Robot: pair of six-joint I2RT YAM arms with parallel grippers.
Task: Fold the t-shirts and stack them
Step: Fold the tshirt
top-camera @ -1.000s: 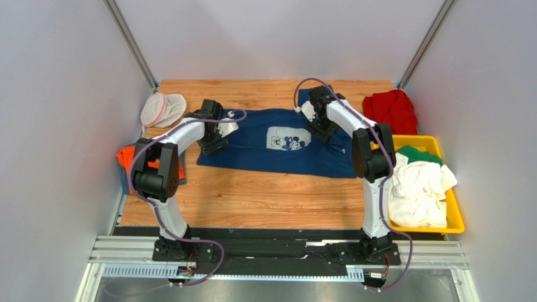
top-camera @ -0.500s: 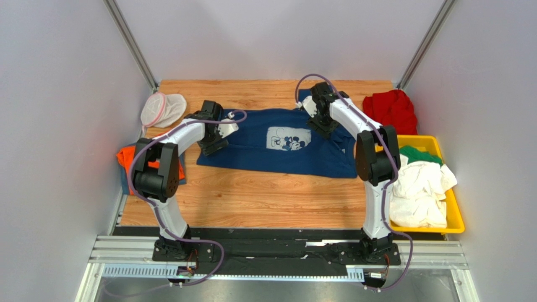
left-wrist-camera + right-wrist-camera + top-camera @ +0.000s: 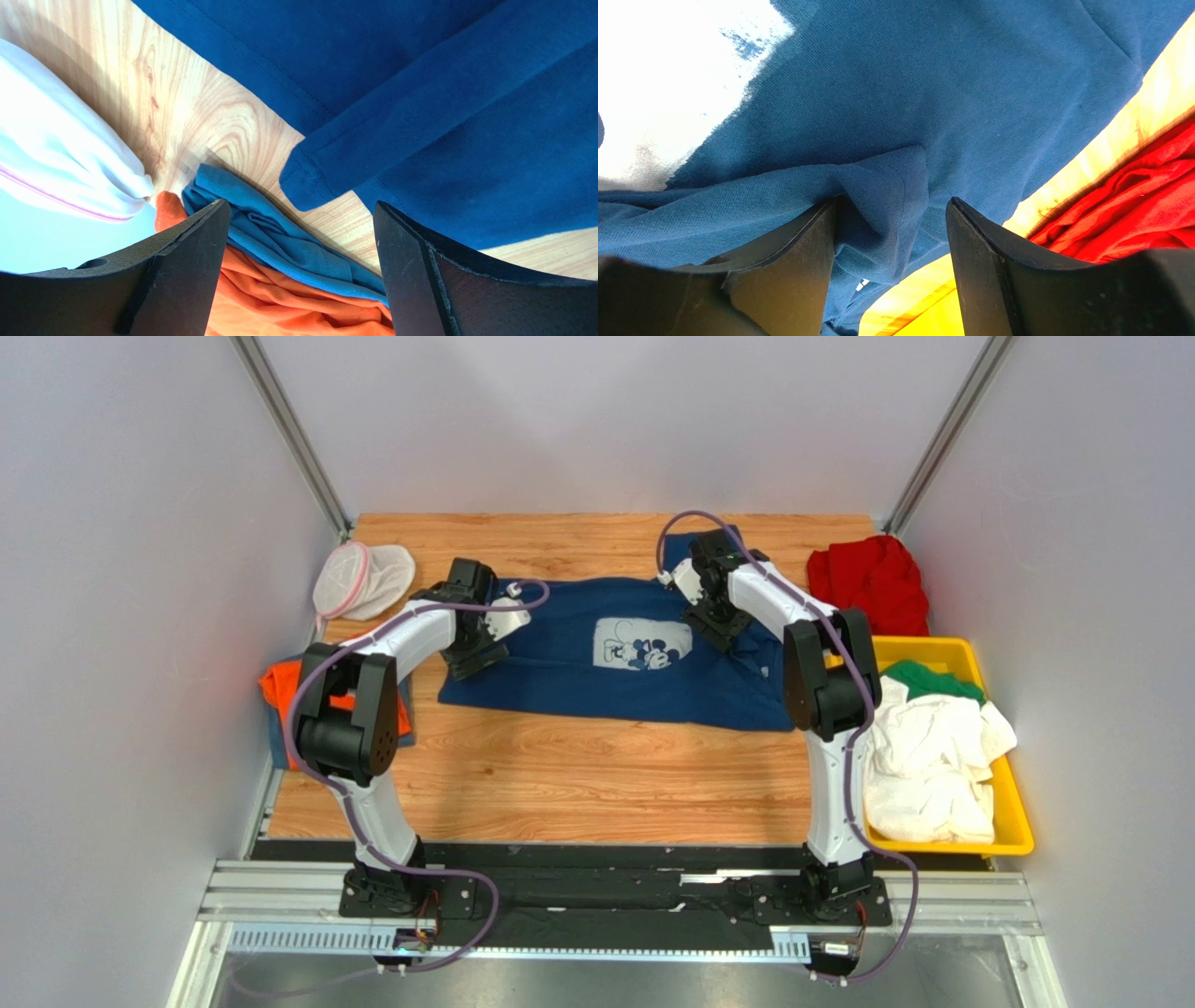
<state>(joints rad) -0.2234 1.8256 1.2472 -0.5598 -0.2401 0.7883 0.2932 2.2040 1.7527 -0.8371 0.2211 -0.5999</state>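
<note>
A navy t-shirt [image 3: 617,665] with a pale Mickey Mouse print [image 3: 643,643] lies spread flat on the wooden table. My left gripper [image 3: 474,641] is open and empty over the shirt's hem. My right gripper [image 3: 721,620] is open, low on the shirt's right shoulder. A raised fold of navy cloth [image 3: 892,189] stands between its jaws. A crumpled orange shirt [image 3: 288,686] lies at the left edge, with a teal cloth [image 3: 295,241] under it. A red shirt [image 3: 870,577] lies far right. White shirts [image 3: 933,763] and a green one [image 3: 933,679] fill a bin.
A yellow bin [image 3: 1020,819] stands at the right edge. A white mesh pouch with a pink rim [image 3: 358,577] lies at the far left corner. Bare wood [image 3: 589,784] stretches between the navy shirt and the arm bases. Grey walls close in the table.
My right gripper shifted a little toward the far side and back over the navy shirt's shoulder. The left arm has not moved.
</note>
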